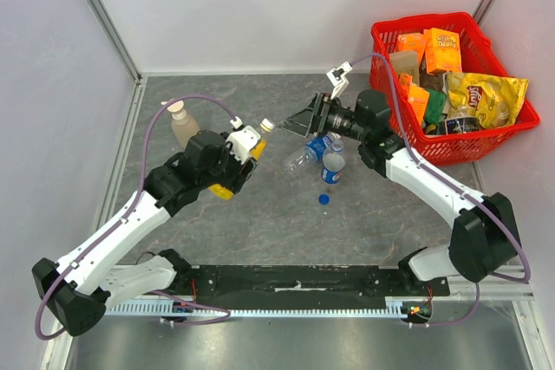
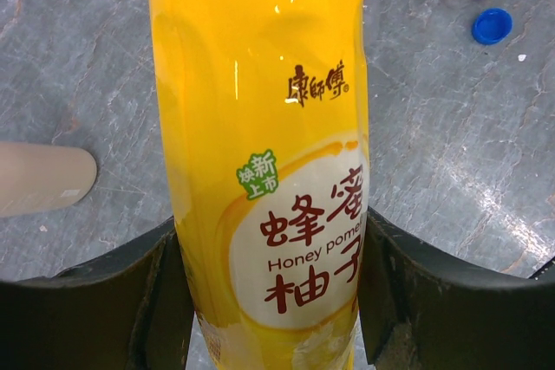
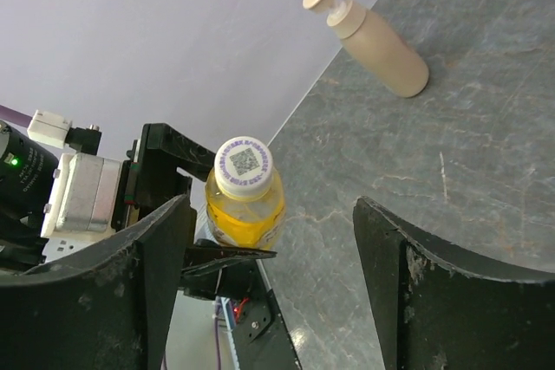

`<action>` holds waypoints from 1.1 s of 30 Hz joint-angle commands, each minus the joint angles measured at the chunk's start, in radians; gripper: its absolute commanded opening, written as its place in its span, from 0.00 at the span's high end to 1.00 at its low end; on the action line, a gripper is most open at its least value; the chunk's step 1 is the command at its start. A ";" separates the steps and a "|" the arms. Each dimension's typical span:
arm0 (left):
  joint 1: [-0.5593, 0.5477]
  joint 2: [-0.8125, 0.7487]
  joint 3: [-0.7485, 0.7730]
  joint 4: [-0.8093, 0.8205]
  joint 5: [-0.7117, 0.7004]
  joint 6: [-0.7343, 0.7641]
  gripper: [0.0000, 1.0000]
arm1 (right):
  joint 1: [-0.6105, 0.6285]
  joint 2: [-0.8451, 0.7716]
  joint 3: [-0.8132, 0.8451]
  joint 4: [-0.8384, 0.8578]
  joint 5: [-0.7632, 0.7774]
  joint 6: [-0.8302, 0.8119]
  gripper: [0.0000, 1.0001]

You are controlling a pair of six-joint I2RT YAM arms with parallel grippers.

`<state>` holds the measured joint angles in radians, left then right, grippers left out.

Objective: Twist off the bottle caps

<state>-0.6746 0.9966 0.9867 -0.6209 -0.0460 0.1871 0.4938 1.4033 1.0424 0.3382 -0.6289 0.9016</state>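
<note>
My left gripper (image 1: 244, 150) is shut on the yellow-orange juice bottle (image 2: 269, 127) and holds it off the table, neck toward the right arm. Both left fingers (image 2: 408, 292) press its sides. Its white cap (image 3: 244, 166) sits on the neck. My right gripper (image 3: 270, 205) is open in front of that cap, jaws wide apart and not touching it; from above the right gripper (image 1: 295, 123) is just right of the white cap (image 1: 267, 126). Two clear bottles with blue labels are mid-table, one lying (image 1: 305, 156), one upright (image 1: 333, 165). A loose blue cap (image 1: 323, 199) lies on the table.
A beige pump-top soap bottle (image 1: 182, 124) stands behind the left arm. A red basket (image 1: 386, 62) full of snack packs sits at the back right, close to the right arm's elbow. Grey walls close the table on the left and back.
</note>
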 commanded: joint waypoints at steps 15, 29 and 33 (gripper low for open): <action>-0.003 0.022 -0.010 0.049 -0.014 -0.032 0.98 | 0.071 0.109 0.070 0.131 0.011 0.094 0.38; -0.003 0.030 -0.014 0.049 -0.002 -0.034 0.98 | 0.074 0.144 0.045 0.235 0.008 0.161 0.50; -0.003 0.033 -0.014 0.049 -0.003 -0.034 0.98 | 0.080 0.148 0.053 0.229 0.003 0.155 0.53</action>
<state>-0.6746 1.0260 0.9749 -0.6102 -0.0521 0.1837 0.5625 1.5440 1.0710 0.5091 -0.6235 1.0458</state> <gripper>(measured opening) 0.682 0.479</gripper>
